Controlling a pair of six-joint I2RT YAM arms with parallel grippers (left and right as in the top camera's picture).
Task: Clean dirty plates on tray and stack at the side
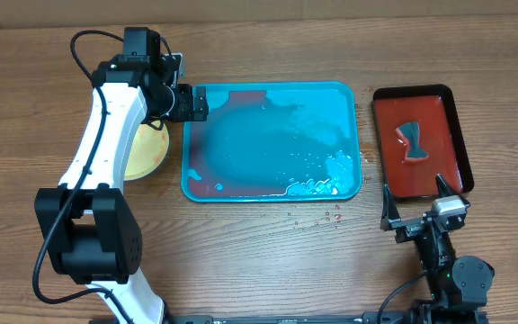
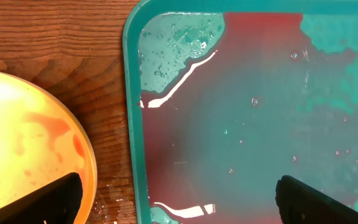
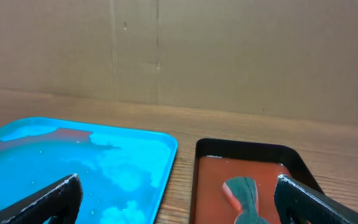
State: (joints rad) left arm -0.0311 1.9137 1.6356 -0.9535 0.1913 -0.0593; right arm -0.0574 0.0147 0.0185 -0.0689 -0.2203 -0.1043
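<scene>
**Hidden or unclear**
- The pale yellow round plastic plate (image 1: 147, 149) lies on the wooden table (image 1: 259, 265) just beside the left edge of the large turquoise rectangular plastic tray (image 1: 241, 184). The white left arm (image 1: 106, 126) covers much of it from above.
- It cannot be told whether more plates lie under this plate.
- In the left wrist view the plate is cut off at the frame edge. The visible part carries orange-red smears.
- A grey-green waisted object (image 1: 414, 144) lies in the small red tray with black rim (image 1: 457, 135), which sits to the right of the turquoise tray. What the object is cannot be made out.

**Hands**
- Left hand (image 1: 203, 103): jaws spread wide and empty, over the turquoise tray's upper-left corner. One finger is above the plate and the other is above the tray floor.
- Right hand (image 1: 415, 200): jaws spread wide and empty, below and to the right of the turquoise tray, facing the red tray.

**Surroundings**
- The turquoise tray holds no plate. A wet, red-tinted film covers its floor.
- Small red droplets (image 1: 326, 218) dot the table just below the turquoise tray's lower-right corner.
- A brown cardboard wall (image 3: 229, 50) stands behind the turquoise tray.
</scene>
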